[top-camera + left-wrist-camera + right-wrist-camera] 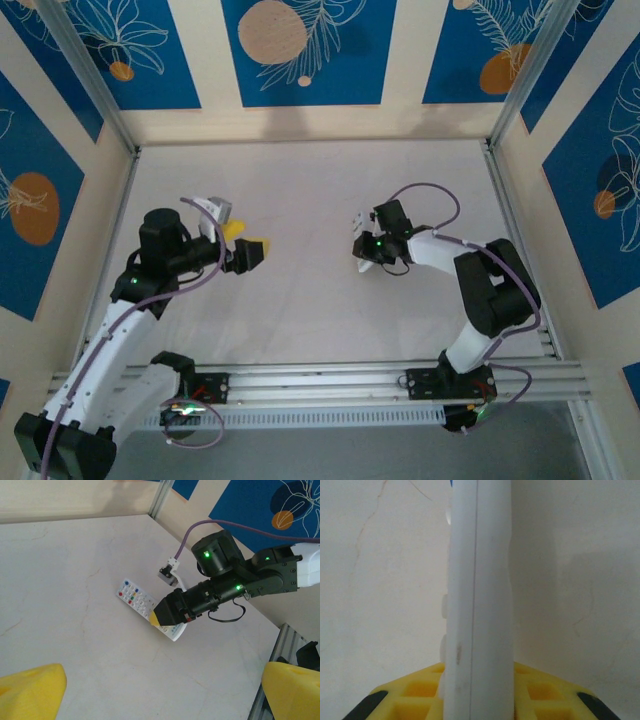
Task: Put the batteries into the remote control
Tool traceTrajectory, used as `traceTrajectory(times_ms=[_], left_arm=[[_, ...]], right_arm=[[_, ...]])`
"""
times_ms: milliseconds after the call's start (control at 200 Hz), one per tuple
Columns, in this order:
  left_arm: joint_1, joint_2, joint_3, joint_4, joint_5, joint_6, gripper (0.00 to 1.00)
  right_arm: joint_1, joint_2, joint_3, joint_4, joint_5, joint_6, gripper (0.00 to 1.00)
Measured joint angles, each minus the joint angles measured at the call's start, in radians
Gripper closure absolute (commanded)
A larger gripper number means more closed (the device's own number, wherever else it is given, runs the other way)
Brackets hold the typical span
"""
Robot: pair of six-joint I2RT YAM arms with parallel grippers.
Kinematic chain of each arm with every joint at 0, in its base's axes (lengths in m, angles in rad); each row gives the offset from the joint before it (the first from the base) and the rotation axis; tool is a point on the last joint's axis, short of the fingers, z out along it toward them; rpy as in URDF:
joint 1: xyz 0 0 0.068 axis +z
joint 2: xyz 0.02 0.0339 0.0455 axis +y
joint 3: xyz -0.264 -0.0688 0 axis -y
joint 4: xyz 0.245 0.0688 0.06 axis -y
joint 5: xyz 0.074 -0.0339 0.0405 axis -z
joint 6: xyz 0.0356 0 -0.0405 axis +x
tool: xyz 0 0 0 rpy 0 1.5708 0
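1. The right pincer [162, 617] is clamped around the middle part of the remote control [134, 595], with a yellow pad [156, 618] pressed onto its button face.
2. The remote's coloured buttons sit at the end pointing away from that pincer.
3. The left pincer [160, 690] sits well apart from the remote, its fingers [30, 692] spread wide.
4. Can't tell if the remote touches the worktop [65, 580] or floats just above it.

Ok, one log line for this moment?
right pincer: shut on remote control | left pincer: open, empty, apart from it | buttons facing left wrist camera
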Motion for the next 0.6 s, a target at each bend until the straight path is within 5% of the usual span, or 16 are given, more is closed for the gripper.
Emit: traceTrajectory(times_ms=[220,600], left_arm=[[0.000,0.002,-0.003,0.034,0.000,-0.012,0.00],[0.000,0.011,-0.011,0.058,0.000,-0.032,0.00]], right_arm=[[0.001,0.012,0.000,-0.005,0.050,-0.029,0.70],[-0.006,0.015,0.004,-0.042,0.094,-0.036,0.45]])
